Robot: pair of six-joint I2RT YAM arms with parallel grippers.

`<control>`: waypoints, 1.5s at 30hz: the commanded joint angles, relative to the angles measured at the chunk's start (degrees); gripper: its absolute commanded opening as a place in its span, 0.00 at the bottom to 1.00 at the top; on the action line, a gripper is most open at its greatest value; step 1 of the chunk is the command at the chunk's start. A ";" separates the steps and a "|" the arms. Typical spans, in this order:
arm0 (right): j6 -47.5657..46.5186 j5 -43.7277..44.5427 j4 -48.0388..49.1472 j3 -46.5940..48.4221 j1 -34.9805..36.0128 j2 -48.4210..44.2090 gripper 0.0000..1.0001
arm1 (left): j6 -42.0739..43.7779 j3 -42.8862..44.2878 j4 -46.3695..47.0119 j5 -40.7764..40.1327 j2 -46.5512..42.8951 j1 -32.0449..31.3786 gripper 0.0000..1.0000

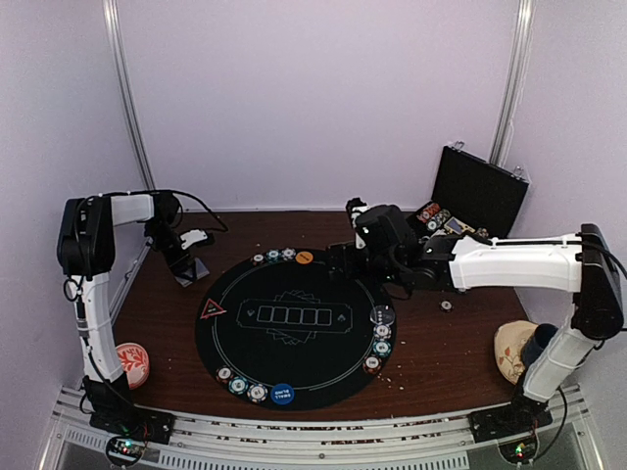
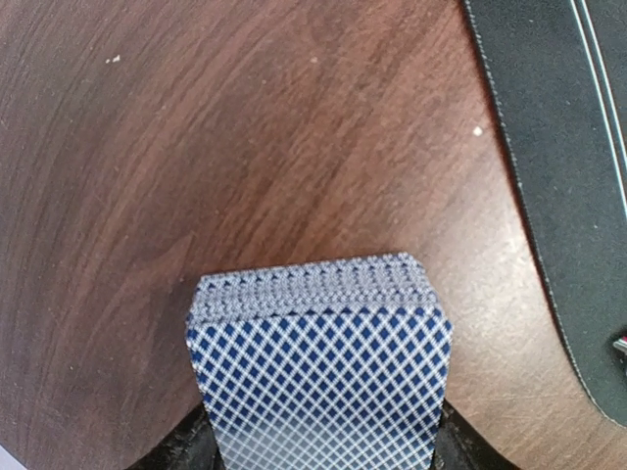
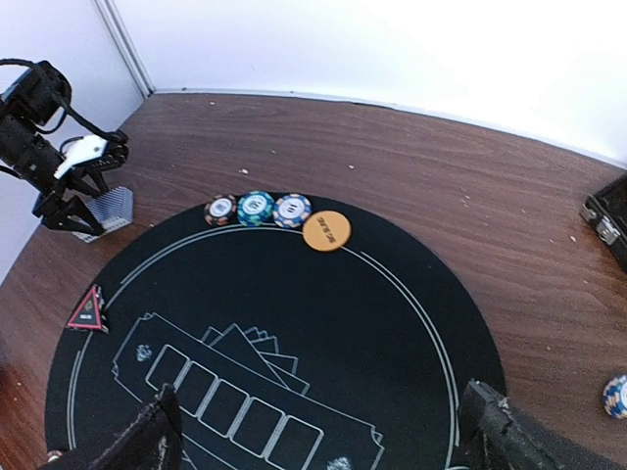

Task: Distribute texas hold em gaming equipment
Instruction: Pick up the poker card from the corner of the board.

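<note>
Deck [image 2: 318, 372] fills the left wrist view, clamped between left gripper [image 1: 184, 259] fingers [image 2: 191, 446] at the far-left of the table [image 1: 441, 362], just off the mat [image 1: 294, 338]; can't tell if its edge touches the wood. Dish [image 1: 131, 364] sits near-left, apart from the mat. Triangle [image 1: 213, 310] on the mat's left rim. Far chips [image 1: 273, 256]: three in a row on the far rim, orange disc [image 1: 305, 258] just beside their right end. Near chips [image 1: 238, 384]: three on the near rim, blue disc [image 1: 282, 394] just to their right. Right gripper [image 3: 323, 436] spread wide, nothing between its fingers, hovering over the mat's far-right part. Right chips [image 1: 382, 333]: four in a column along the right rim. Loose chip [image 1: 446, 305] on the wood beyond. Case [image 1: 480, 191] open far-right, chips inside. Cup [image 1: 537, 343] near-right, partly behind the right arm.
</note>
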 commanded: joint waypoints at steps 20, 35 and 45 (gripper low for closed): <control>0.52 -4.96 -4.18 22.84 4.27 19.97 1.00 | 0.85 -6.31 -0.13 1.85 -3.34 0.33 0.66; -0.04 -1.60 -3.64 18.31 4.29 16.14 1.00 | 0.75 -7.37 0.93 -1.82 -1.63 0.27 0.85; -0.58 -0.96 -3.61 17.81 4.31 15.75 1.00 | 0.14 -9.45 2.94 -7.92 -0.70 -1.24 0.85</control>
